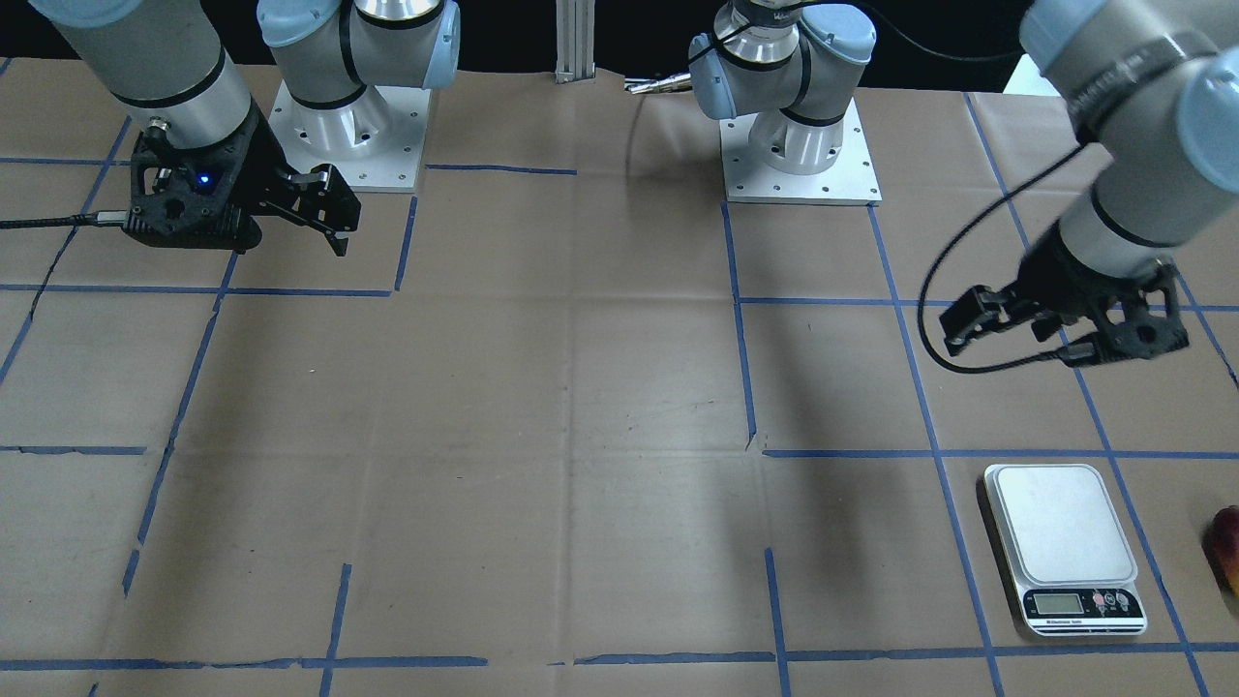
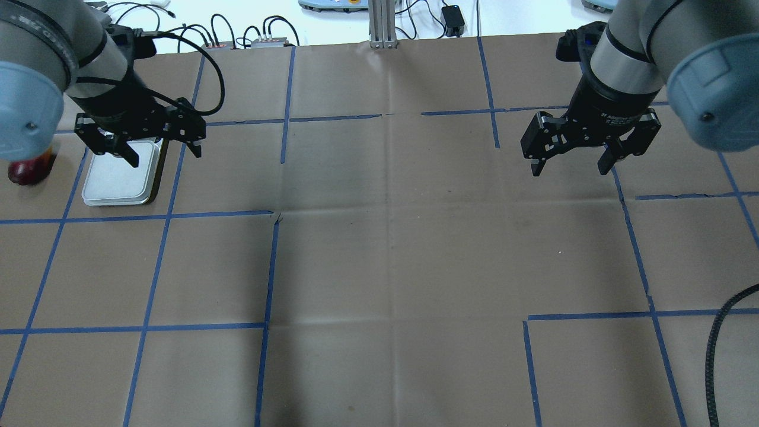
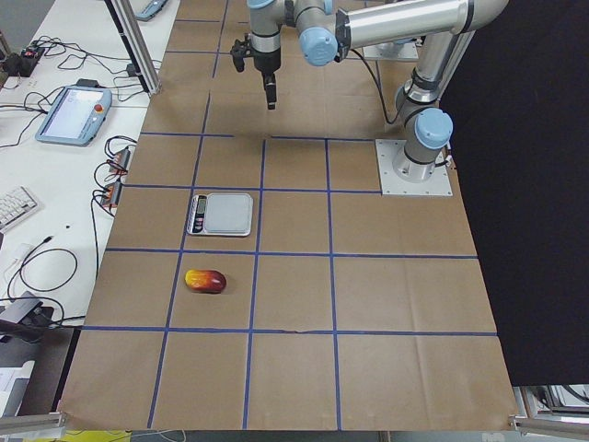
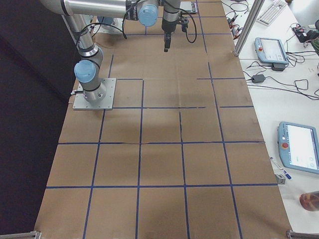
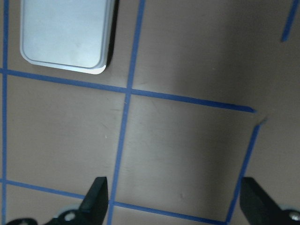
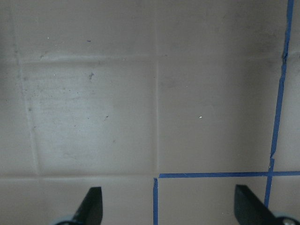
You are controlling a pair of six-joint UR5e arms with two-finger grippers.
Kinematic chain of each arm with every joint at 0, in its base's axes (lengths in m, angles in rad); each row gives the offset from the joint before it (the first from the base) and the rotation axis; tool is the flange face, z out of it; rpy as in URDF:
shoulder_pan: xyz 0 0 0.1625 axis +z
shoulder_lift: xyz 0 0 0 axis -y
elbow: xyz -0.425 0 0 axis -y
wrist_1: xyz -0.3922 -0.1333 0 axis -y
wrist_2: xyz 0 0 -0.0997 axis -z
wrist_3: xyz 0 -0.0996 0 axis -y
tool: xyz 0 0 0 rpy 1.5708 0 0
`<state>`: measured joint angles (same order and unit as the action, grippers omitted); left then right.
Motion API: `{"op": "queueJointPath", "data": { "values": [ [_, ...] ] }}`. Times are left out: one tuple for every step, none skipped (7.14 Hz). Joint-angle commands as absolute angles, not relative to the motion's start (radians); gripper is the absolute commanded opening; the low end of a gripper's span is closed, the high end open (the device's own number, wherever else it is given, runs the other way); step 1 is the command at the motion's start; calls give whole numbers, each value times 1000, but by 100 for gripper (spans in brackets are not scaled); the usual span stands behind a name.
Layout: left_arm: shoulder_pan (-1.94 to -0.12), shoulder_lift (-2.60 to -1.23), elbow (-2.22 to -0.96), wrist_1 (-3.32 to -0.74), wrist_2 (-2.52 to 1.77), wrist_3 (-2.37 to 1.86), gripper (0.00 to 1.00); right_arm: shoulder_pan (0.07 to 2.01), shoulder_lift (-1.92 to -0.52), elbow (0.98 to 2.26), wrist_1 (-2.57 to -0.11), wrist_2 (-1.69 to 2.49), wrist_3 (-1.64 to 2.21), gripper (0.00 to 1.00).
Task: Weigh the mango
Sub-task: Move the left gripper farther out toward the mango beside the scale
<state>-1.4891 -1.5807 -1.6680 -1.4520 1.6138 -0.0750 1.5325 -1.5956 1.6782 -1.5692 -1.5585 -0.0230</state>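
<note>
The mango (image 3: 205, 281), dark red fading to yellow, lies on the paper beside the scale (image 3: 223, 214), on its outer side. It shows at the edge of the front view (image 1: 1226, 561) and partly behind my left arm in the overhead view (image 2: 26, 169). The scale's plate (image 1: 1063, 528) is bare. My left gripper (image 2: 165, 155) is open and empty, hovering above the table near the scale (image 2: 121, 178); its wrist view shows the scale (image 5: 65, 33) at the top left. My right gripper (image 2: 570, 169) is open and empty, high over the far right of the table.
Brown paper with a blue tape grid (image 2: 273, 267) covers the table. Both arm bases (image 1: 348, 126) (image 1: 799, 145) stand at the robot's side. Cables and teach pendants (image 3: 74, 115) lie on the white benches along the table's long side, opposite the arm bases.
</note>
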Motion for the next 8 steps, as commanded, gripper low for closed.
{"op": "queueJointPath", "data": {
  "values": [
    [-1604,-1548,-1709,-1463,1602,-149,99,1532,-1595,1678,-1569,-1559,-23,100],
    [-1603,-1546,-1713,-1465,1603,-146,100,1532,-1595,1678,-1569,-1559,-23,100],
    [-1603,-1546,-1712,-1465,1603,-144,100,1532,-1595,1678,-1569,-1559,-23,100],
    [-1601,-1546,-1712,-1465,1603,-137,100,1532,-1595,1678,-1569,-1559,-23,100],
    [-1594,-1549,-1703,-1465,1605,-132,100,1532,-1595,1678,-1569,-1559,-23,100],
    [-1568,-1555,-1698,-1466,1611,-124,100,1532,-1595,1678,-1569,-1559,-23,100],
    [-1509,-1566,-1691,-1466,1608,-70,100,1532,-1595,1678,-1569,-1559,-23,100],
    [-1412,-1583,-1686,-1463,1611,36,100,1532,-1595,1678,-1569,-1559,-23,100]
  ]
}}
